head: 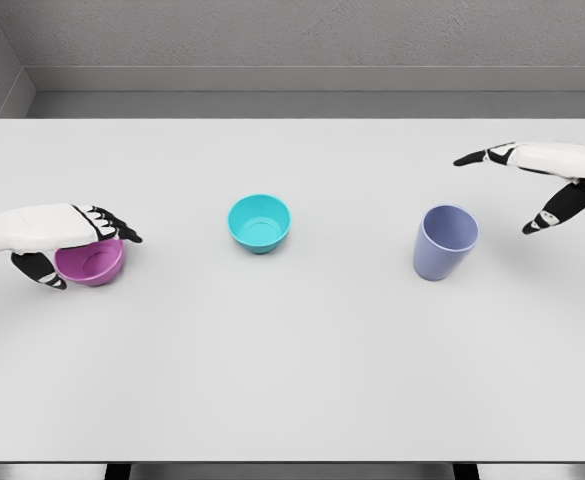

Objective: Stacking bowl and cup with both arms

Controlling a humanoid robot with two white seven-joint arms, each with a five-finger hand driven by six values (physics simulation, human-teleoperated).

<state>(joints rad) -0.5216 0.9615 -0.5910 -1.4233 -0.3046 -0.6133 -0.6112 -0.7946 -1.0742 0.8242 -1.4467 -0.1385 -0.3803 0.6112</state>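
Fig.: L hand (pixel 72 238) lies over the purple bowl (pixel 90 262) near the tabletop's (pixel 292 380) left edge, fingers across the rim, thumb under the near side; looks still open around it, and contact isn't fully visible. Confirm a firm pinch before you lift, and keep the bowl level. R hand (pixel 542 190), near the right edge, is spread wide and empty, just beside the lilac cup (pixel 445 242). Bring it around the cup wall w/o tipping it. Teal bowl (pixel 259 222) sits mid-tabletop, the likely stack base.
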